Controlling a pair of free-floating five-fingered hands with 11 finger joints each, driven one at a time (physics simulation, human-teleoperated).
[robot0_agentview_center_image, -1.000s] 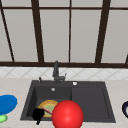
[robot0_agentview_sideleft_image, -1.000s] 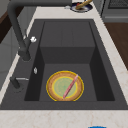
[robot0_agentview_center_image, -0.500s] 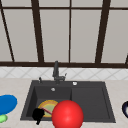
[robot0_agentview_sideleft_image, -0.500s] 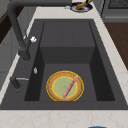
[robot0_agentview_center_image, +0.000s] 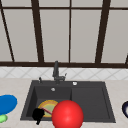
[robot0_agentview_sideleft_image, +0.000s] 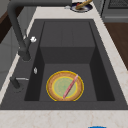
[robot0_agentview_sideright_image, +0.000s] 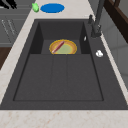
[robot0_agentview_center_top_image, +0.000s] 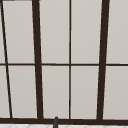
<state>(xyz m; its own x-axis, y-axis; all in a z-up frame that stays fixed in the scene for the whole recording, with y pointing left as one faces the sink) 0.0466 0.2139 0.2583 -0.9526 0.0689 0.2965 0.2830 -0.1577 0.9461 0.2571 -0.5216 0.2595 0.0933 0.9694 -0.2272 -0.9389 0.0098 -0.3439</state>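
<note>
A: Black, small and low at the sink's front edge: that is the left robot hand (robot0_agentview_center_image: 38, 115) in the front view. Whether its fingers are curled or straight I cannot tell.

B: And what lies nearest it?

A: The round yellow-rimmed plate with a green centre (robot0_agentview_center_image: 49, 107), on the floor of the dark sink's (robot0_agentview_center_image: 105, 100) left basin, just beside the robot hand. A thin pink stick (robot0_agentview_sideleft_image: 70, 86) rests slantwise across the plate.

B: Anything else close by?

A: A big red ball (robot0_agentview_center_image: 67, 115) just right of the robot hand. On the pale surface (robot0_agentview_center_image: 15, 85) lie a flat blue disc (robot0_agentview_center_image: 7, 103) and a small green thing (robot0_agentview_center_image: 2, 118).
</note>
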